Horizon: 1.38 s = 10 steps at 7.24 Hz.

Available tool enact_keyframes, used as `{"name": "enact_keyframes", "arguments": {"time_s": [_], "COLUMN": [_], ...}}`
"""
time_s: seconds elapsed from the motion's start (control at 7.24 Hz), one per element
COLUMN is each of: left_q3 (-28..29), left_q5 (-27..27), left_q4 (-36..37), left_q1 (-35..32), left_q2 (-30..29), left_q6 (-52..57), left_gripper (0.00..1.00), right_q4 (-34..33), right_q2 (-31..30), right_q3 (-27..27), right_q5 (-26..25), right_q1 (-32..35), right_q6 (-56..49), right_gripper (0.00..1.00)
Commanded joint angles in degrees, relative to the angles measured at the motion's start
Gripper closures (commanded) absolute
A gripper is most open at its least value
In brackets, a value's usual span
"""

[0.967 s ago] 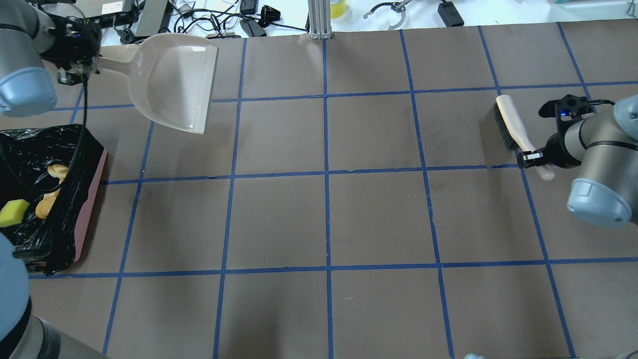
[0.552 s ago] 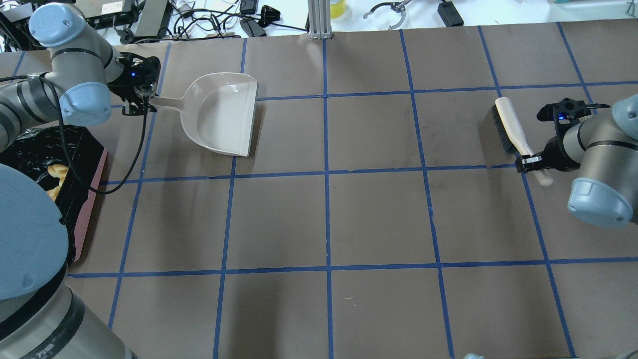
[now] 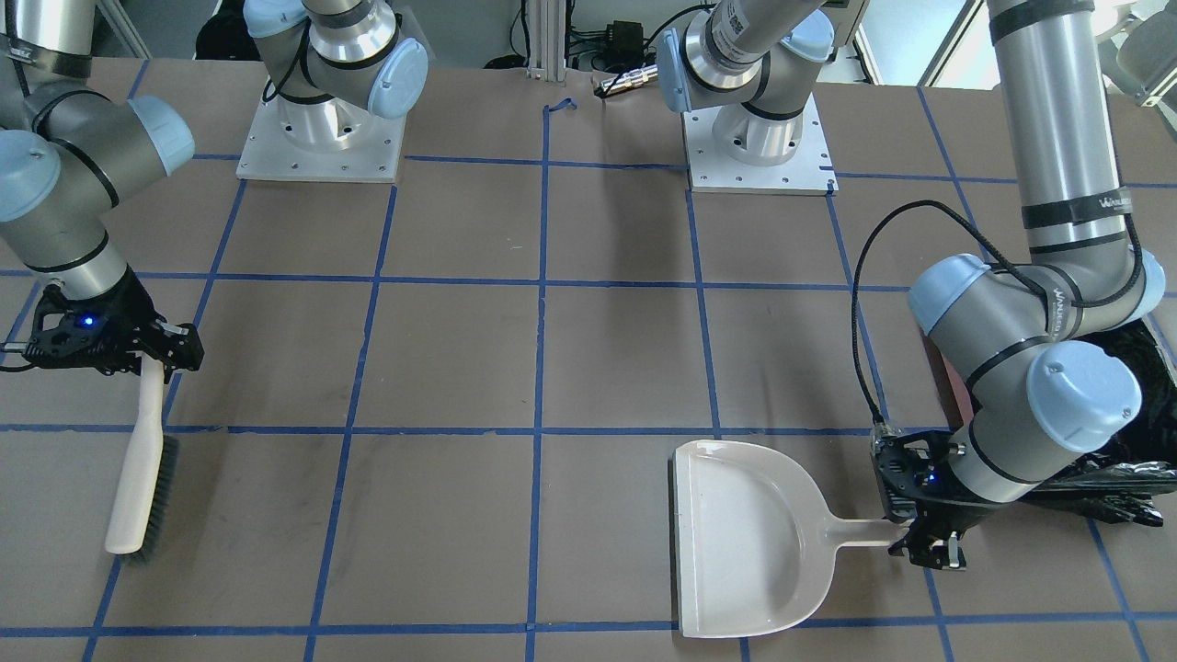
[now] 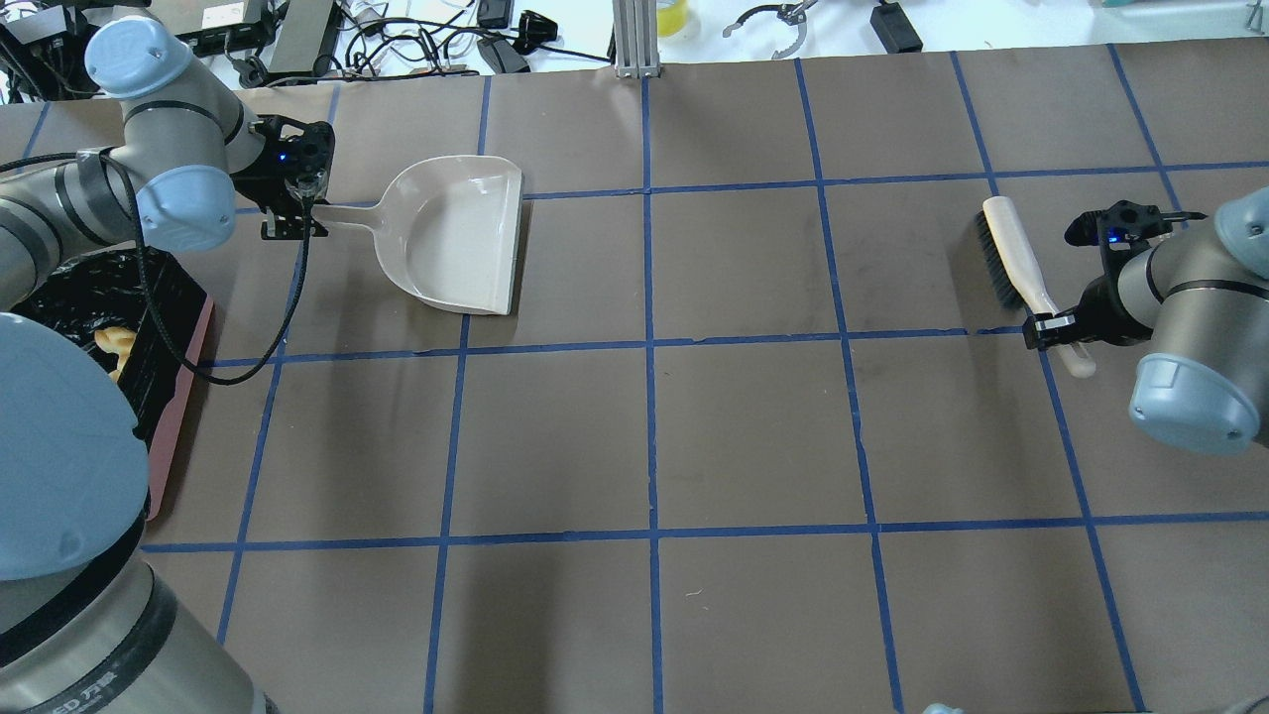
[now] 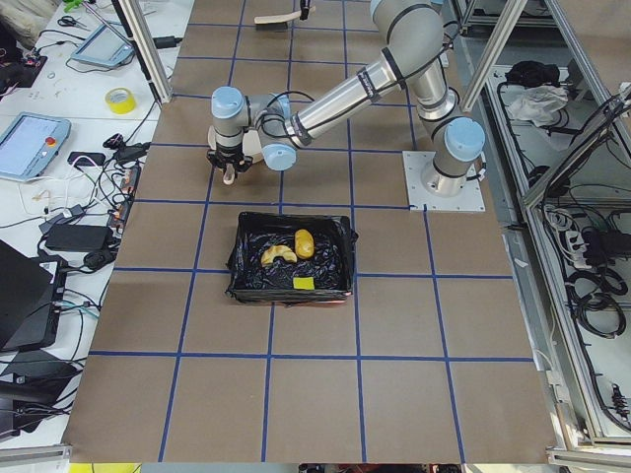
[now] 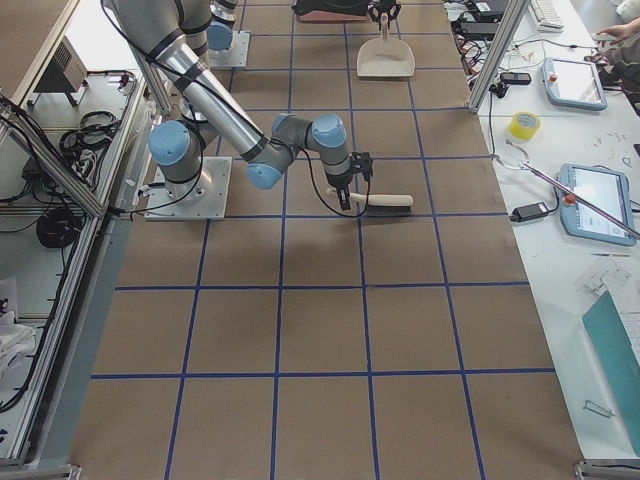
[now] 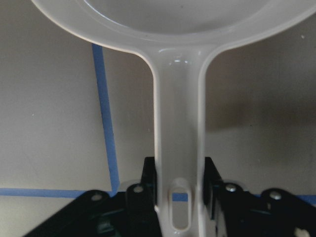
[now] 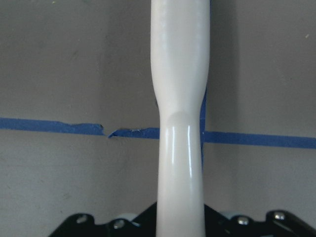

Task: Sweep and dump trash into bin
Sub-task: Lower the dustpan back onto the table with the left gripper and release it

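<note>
The bin (image 5: pixel 241 268), pink-sided (image 4: pixel 183 387) with a black bag, stands at the table's left edge. Inside it lie the trash: an orange-brown lump (image 5: pixel 305 243), a cream crescent (image 5: pixel 276 254) and a yellow wedge (image 5: pixel 305 283). My left gripper (image 4: pixel 289 213) is shut on the handle (image 7: pixel 178 123) of the pale dustpan (image 4: pixel 461 238), which is empty and just above the table (image 3: pixel 745 542). My right gripper (image 4: pixel 1053 327) is shut on the handle (image 8: pixel 180 123) of the cream brush (image 4: pixel 1011 248), whose bristles rest on the table at the right (image 3: pixel 138 478).
My left arm's elbow (image 4: pixel 59 446) covers most of the bin in the overhead view. Cables and tools lie beyond the table's back edge (image 4: pixel 416 45). The two arm bases (image 3: pixel 322 138) stand on the robot's side.
My left arm swung in from the back left, carrying the dustpan right and down toward the table. My right gripper and the brush barely shifted.
</note>
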Motion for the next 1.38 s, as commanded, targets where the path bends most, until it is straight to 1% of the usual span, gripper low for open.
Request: {"name": "enact_keyframes", "arguments": {"time_s": [0.0, 0.14, 0.28, 0.41, 0.55, 0.69, 0.83, 0.97, 1.1, 1.24], "left_q3": [-0.1, 0.0, -0.1, -0.1, -0.2, -0.3, -0.3, -0.3, -0.5, -0.8], "left_q5": [0.4, 0.5, 0.5, 0.3, 0.3, 0.3, 0.3, 0.8, 1.0, 0.9], "left_q4": [-1.7, -1.7, -1.7, -1.7, -1.7, -1.7, -1.8, -1.9, -5.9, -10.9], "left_q1": [-0.4, -0.7, -0.8, -0.8, -0.8, -0.9, -1.4, -2.9, -4.8, -5.3], "left_q2": [0.0, 0.0, -0.1, 0.0, 0.0, 0.3, 1.4, 3.3, 6.2, 10.2], "left_q6": [-0.2, -0.8, -1.5, -2.7, -4.3, -4.7, -4.8, -7.9, -19.1, -26.7], "left_gripper": [1.0, 1.0, 1.0, 0.63, 0.19, 0.11, 0.07, 0.07, 0.01, 0.0], "right_q4": [0.0, 0.0, 0.0, 0.0, 0.0, 0.0, 0.0, 0.0, 0.0, 0.0], "right_q2": [1.0, 1.0, 1.0, 1.0, 1.0, 1.0, 1.0, 1.0, 1.0, 1.0], "right_q3": [-0.1, -0.1, -0.2, -0.2, -0.2, -0.2, -0.3, -0.4, -0.9, -1.2], "right_q5": [-0.1, -0.1, -0.1, -0.1, 0.0, 0.0, 0.0, 0.0, 0.0, 0.1], "right_q1": [-0.1, -0.1, -0.1, 0.0, 0.0, -0.1, 0.0, 0.0, -0.1, 0.0], "right_q6": [-0.1, -0.1, -0.1, -0.1, -0.1, 0.0, 0.0, 0.0, 0.1, 0.6], "right_gripper": [0.85, 0.8, 0.64, 0.45, 0.25, 0.24, 0.2, 0.19, 0.18, 0.16]}}
